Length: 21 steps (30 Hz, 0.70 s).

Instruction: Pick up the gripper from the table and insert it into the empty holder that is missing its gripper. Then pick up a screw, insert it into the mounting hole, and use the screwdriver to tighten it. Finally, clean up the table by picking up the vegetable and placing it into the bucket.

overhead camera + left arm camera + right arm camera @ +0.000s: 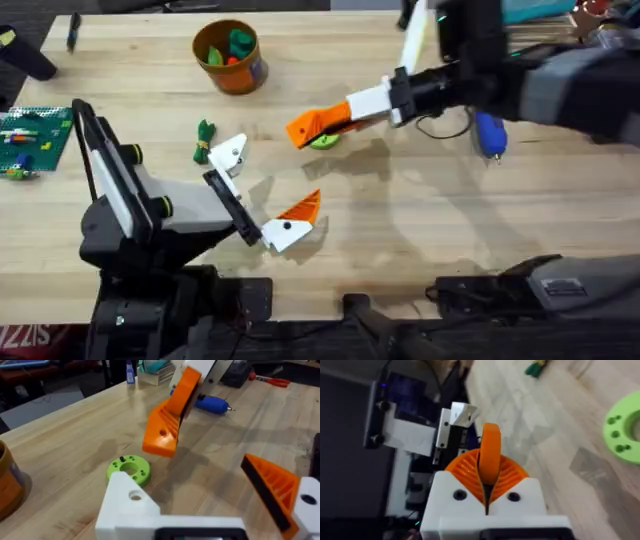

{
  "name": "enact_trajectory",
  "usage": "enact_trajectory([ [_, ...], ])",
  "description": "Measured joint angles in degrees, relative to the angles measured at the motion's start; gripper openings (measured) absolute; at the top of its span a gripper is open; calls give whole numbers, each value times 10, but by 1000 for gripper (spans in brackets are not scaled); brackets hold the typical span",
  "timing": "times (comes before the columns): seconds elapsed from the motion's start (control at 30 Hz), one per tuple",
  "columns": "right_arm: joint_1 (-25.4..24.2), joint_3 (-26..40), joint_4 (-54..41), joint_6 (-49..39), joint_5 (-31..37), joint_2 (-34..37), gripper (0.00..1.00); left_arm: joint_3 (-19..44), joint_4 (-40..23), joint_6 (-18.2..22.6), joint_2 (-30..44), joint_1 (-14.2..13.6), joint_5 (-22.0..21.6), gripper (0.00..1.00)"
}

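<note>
Pinching the wedge (312,124) edgewise in the right gripper (335,120), aloft over the green disc (128,468), facing the bare holder (230,153) on the spread left gripper (258,195), risking slipping or jamming through misalignment.

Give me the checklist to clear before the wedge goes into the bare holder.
1. Wedge clamped in right tool: ok.
2. Holder bare, mounting hole unblocked: ok.
3. Left tool open, leaving room beside the holder: ok.
4. Wedge lined up with holder: not ok; it hangs apart from it, near the green disc.
5. Screwdriver lying free on the table: ok.
6. Screw ready to pick: cannot tell.
</note>
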Motion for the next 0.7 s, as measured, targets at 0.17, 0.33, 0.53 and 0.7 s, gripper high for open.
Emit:
enact_trajectory([
  [0.17, 19, 0, 56, 28, -82, 68, 6, 0, 0, 2, 0, 0, 8, 985],
  [0.33, 44, -1, 92, 51, -115, 87, 6, 0, 0, 2, 0, 0, 9, 985],
  [0.53, 79, -1, 185, 128, -117, 87, 6, 0, 0, 2, 0, 0, 10, 985],
  [0.7, 97, -1, 234, 188, -110, 87, 6, 0, 1, 2, 0, 0, 10, 985],
])
